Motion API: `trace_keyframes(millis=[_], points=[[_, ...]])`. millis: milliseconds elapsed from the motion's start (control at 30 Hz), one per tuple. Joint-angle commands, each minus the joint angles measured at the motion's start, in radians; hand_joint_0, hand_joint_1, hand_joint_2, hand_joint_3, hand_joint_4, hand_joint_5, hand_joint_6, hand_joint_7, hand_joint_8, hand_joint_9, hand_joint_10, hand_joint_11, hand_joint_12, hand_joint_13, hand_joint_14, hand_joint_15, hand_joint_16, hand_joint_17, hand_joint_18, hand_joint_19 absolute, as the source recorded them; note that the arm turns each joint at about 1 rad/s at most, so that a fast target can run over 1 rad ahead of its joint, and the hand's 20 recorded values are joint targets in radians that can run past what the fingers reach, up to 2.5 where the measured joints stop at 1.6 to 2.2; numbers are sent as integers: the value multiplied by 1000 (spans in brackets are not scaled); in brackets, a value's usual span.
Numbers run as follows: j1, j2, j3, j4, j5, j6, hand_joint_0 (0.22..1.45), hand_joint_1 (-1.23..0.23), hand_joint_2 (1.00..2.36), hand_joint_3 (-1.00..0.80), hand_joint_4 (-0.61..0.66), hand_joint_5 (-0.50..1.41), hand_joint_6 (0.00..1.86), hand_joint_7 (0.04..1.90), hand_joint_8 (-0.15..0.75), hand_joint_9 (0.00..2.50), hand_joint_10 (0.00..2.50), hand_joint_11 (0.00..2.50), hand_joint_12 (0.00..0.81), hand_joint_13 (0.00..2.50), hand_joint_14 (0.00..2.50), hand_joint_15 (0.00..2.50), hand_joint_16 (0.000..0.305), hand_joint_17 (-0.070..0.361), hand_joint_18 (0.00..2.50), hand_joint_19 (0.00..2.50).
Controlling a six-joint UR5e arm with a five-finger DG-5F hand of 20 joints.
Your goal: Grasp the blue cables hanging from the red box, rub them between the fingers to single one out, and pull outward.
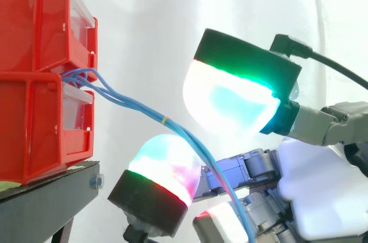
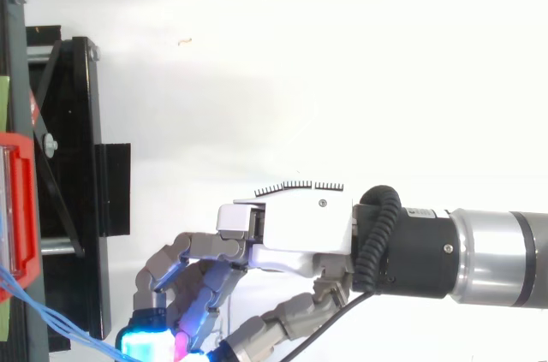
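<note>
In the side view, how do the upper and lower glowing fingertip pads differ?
The upper pad glows white and cyan with a green edge; the lower pad shows pink with a red edge. The upper pad lies above the blue cables, the lower pad below them. Both have black bases.

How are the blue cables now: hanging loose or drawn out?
Drawn out: the blue cables slant from the red box down into the curled fingers of the robot hand, rather than dropping straight.
</note>
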State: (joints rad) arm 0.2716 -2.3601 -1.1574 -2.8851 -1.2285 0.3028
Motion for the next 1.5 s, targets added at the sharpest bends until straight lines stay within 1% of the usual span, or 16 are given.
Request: trace_keyframes(millis=[0, 67, 100, 167, 267, 300, 367, 533, 700, 767, 867, 967, 1133, 1300, 1367, 1467], points=[[1, -1, 11, -8, 0, 15, 567, -806, 1004, -441, 140, -105, 923, 948, 378, 1112, 15, 633, 406, 740, 15, 424, 50, 113, 295, 397], [-2, -1, 39, -40, 0, 24, 584, -797, 1008, -396, 140, -103, 920, 961, 375, 1121, 16, 636, 403, 751, 15, 426, 49, 111, 350, 412], [-3, -1, 56, -69, 0, 27, 587, -796, 1009, -389, 140, -103, 920, 962, 376, 1122, 15, 644, 402, 753, 15, 423, 49, 111, 367, 409], [-3, -1, 77, -112, -2, 27, 591, -793, 1011, -354, 132, -103, 920, 965, 373, 1125, 14, 642, 399, 763, 15, 429, 49, 110, 418, 421], [-5, -1, 97, -148, -2, 27, 595, -797, 1013, -321, 136, -103, 920, 969, 374, 1124, 14, 636, 399, 766, 15, 427, 49, 110, 436, 425], [-5, -1, 110, -177, -2, 27, 595, -798, 1013, -317, 136, -103, 920, 968, 374, 1123, 14, 642, 399, 766, 15, 429, 49, 110, 437, 417], [-5, -1, 122, -209, -3, 27, 596, -803, 1014, -296, 133, -105, 921, 965, 371, 1116, 16, 637, 399, 766, 16, 426, 49, 110, 433, 413], [-6, 1, 123, -217, -3, 27, 591, -798, 1011, -351, 137, -108, 922, 938, 369, 1102, 16, 628, 401, 751, 16, 422, 48, 108, 333, 391], [-9, -1, 134, -220, -5, 27, 596, -803, 1010, -360, 135, -108, 921, 929, 372, 1099, 16, 632, 405, 740, 15, 417, 48, 108, 261, 361], [-8, 1, 137, -220, -5, 27, 552, -813, 1004, -447, 145, -110, 914, 909, 372, 1097, 16, 635, 413, 734, 14, 413, 50, 113, 250, 347], [-9, -1, 140, -220, -5, 27, 521, -810, 1000, -500, 150, -109, 910, 880, 383, 1099, 16, 628, 425, 736, 14, 411, 53, 119, 200, 332], [-9, 1, 140, -220, -5, 27, 498, -817, 1000, -500, 157, -108, 909, 866, 391, 1101, 15, 626, 433, 740, 13, 412, 55, 123, 180, 329], [-9, 1, 151, -220, -3, 25, 492, -830, 1000, -500, 156, -107, 908, 849, 393, 1100, 15, 634, 434, 742, 13, 411, 55, 124, 179, 344], [-9, 1, 153, -221, -3, 24, 537, -834, 1000, -500, 152, -106, 900, 886, 382, 1100, 15, 631, 417, 741, 16, 418, 51, 115, 181, 351], [-9, 1, 153, -221, -3, 22, 588, -828, 1004, -439, 153, -105, 898, 935, 377, 1107, 16, 631, 405, 749, 15, 422, 49, 110, 221, 358], [-9, 1, 153, -221, -3, 22, 601, -829, 1009, -373, 149, -106, 898, 971, 378, 1108, 14, 629, 403, 755, 15, 424, 49, 109, 230, 349]])
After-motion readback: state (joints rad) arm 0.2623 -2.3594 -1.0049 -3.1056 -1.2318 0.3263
